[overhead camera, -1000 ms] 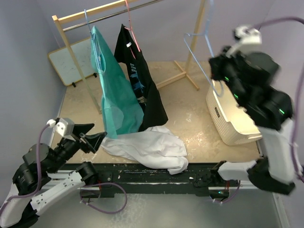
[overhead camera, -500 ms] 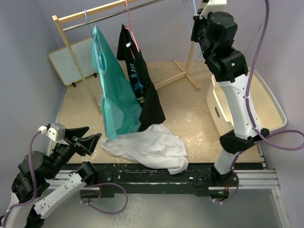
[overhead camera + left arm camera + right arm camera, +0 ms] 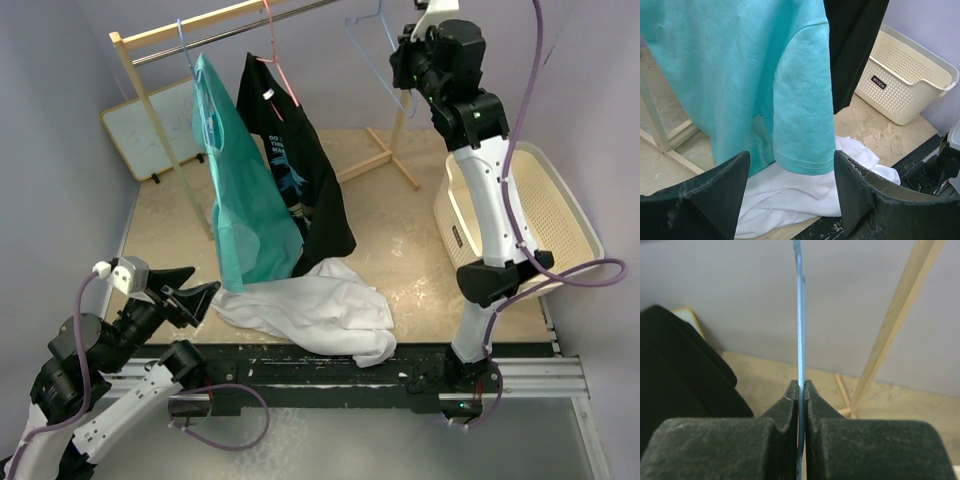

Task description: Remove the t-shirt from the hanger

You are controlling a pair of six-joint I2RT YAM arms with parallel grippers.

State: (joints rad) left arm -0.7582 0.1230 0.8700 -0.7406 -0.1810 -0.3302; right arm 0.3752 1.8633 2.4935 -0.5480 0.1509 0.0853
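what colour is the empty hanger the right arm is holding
Light blue. The hanger in the right end effector shows best in the right wrist view.

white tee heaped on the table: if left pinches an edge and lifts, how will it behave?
Probably floppy: the white t-shirt lies crumpled in soft folds, so a pinched edge should rise while the rest trails and unfolds. It looks thin, so likely light. A push would probably bunch it up rather than slide it whole across the matte table.
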